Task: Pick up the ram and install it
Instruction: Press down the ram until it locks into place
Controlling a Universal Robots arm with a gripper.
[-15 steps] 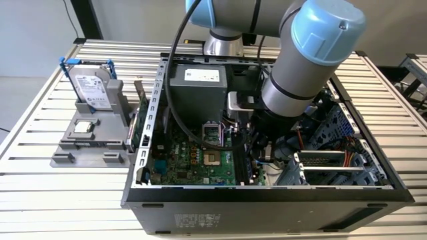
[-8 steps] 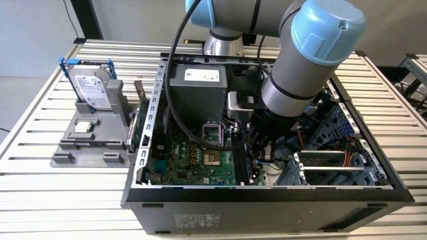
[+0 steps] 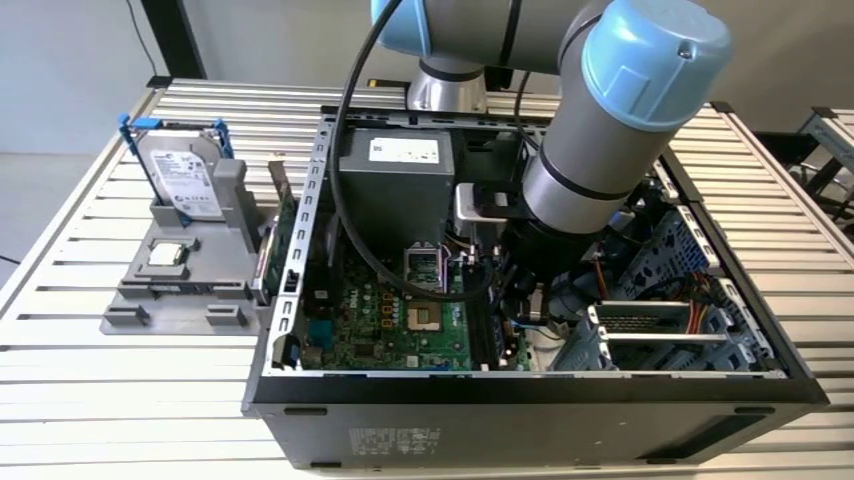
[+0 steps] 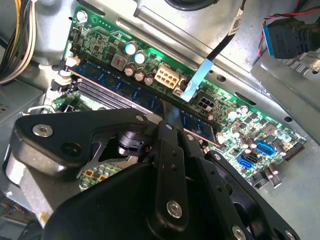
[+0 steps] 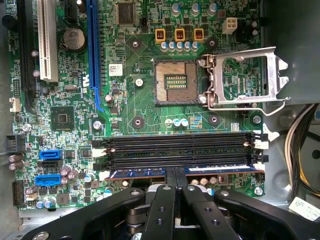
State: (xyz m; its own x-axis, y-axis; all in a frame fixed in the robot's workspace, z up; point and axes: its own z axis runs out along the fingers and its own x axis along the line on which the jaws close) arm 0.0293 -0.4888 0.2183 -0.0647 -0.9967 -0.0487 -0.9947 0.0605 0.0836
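The ram [image 5: 215, 170] is a long blue stick standing on edge in the memory slot nearest my gripper [image 5: 176, 175] on the green motherboard [image 5: 135, 100]. My black fingers are shut on the middle of its upper edge. In the second wrist view the ram [image 4: 115, 85] runs slantwise across the board, and the gripper [image 4: 170, 122] grips it near its middle. Three empty black memory slots [image 5: 180, 145] lie beside it, towards the CPU socket [image 5: 172, 82]. In the exterior view the arm [image 3: 601, 150] reaches down into the open computer case [image 3: 534, 385].
A silver hard drive with blue rails [image 3: 180, 180] stands in a grey holder [image 3: 174, 275] at the exterior view's left, with a green expansion card [image 3: 284, 240] beside the case wall. Inside the case are the power supply [image 3: 394, 170], a drive cage [image 3: 667, 320] and cable bundles [image 5: 300, 150].
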